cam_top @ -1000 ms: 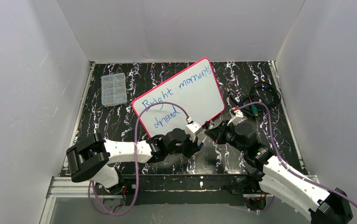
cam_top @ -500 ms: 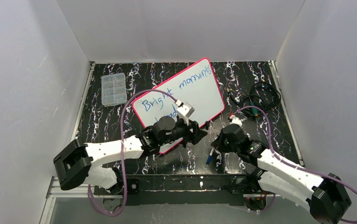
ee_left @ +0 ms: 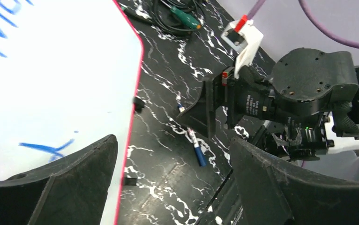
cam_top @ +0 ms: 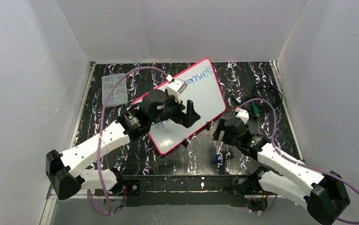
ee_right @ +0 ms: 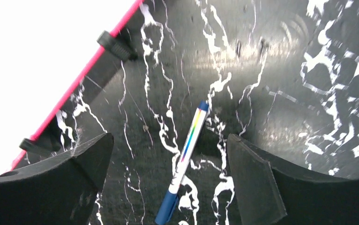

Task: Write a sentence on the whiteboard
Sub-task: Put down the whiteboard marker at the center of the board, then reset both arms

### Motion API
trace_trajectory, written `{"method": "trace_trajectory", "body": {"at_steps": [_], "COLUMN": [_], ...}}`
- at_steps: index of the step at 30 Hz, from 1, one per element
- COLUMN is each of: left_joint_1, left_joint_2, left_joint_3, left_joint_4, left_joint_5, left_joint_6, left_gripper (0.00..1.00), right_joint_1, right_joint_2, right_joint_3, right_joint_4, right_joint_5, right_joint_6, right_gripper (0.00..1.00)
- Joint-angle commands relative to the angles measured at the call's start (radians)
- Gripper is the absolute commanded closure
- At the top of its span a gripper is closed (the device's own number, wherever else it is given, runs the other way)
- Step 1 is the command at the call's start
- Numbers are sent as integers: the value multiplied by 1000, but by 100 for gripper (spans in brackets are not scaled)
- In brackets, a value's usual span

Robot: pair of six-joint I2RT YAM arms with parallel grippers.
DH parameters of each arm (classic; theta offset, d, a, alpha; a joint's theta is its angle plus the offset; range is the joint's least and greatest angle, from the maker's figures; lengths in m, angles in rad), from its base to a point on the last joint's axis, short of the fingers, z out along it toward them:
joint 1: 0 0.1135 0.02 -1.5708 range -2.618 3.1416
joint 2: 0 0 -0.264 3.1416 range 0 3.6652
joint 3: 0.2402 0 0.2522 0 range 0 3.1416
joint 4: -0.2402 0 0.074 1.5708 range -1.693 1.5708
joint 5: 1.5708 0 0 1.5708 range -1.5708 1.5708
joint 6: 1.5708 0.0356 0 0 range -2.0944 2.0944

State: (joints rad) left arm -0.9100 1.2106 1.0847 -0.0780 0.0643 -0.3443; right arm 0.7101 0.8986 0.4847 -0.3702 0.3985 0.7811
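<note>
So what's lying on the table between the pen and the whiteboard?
Only bare marbled table, in the right wrist view; the pen lies apart from the whiteboard, whose red rim carries two black clips.

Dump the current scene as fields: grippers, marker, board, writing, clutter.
left gripper: open, empty, over the whiteboard's right edge
right gripper: open, empty, above the marker
marker: lying on the table, right of the whiteboard
whiteboard: flat, skewed on the table
sentence: blue, mostly hidden by the left arm
clutter: compartment box, cable coil
</note>
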Motion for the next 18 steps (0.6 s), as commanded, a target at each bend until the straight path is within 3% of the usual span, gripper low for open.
{"method": "trace_trajectory", "body": {"at_steps": [1, 9, 14, 18], "left_joint_1": [118, 438, 695, 789], "left_joint_2": [-2, 38, -81, -221], "left_joint_3": [170, 435, 357, 242], "left_joint_4": [-276, -529, -522, -503], "left_joint_5": [97, 126, 82, -100], "left_joint_6": [67, 134, 93, 129], "left_gripper": [13, 8, 5, 2], "right_joint_1": [-78, -396, -538, -543], "right_joint_2": [54, 150, 136, 43], "right_joint_3": [148, 416, 508, 482], "right_joint_4": [3, 6, 0, 88], "right_joint_5": [18, -211, -289, -299], "right_joint_6": [-173, -485, -569, -614], "right_gripper": [1, 1, 1, 1]}}
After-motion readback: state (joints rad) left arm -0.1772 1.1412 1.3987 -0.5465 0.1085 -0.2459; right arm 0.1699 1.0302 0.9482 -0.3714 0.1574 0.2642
